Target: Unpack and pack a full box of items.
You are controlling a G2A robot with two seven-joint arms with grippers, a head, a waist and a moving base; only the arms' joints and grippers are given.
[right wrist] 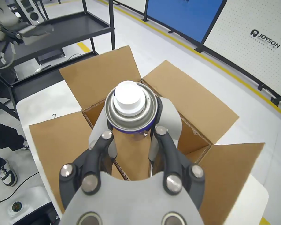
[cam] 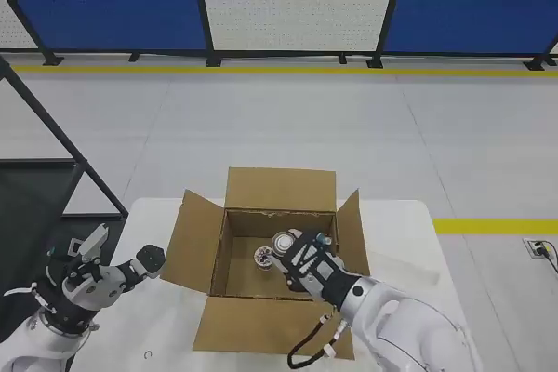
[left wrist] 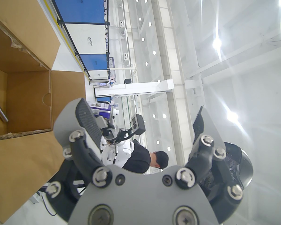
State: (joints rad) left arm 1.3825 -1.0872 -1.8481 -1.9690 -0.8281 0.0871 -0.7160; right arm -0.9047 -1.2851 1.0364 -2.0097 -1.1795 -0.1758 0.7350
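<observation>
A spray can (right wrist: 128,104) is pinched upright by the right claw (right wrist: 132,127) above the open box (cam: 279,191) at the middle of the desk (cam: 402,234), probably so that the walls are cleared. The left claw (left wrist: 142,118) is spread and empty by the desk's left edge, seemingly parked clear of the flaps.
</observation>
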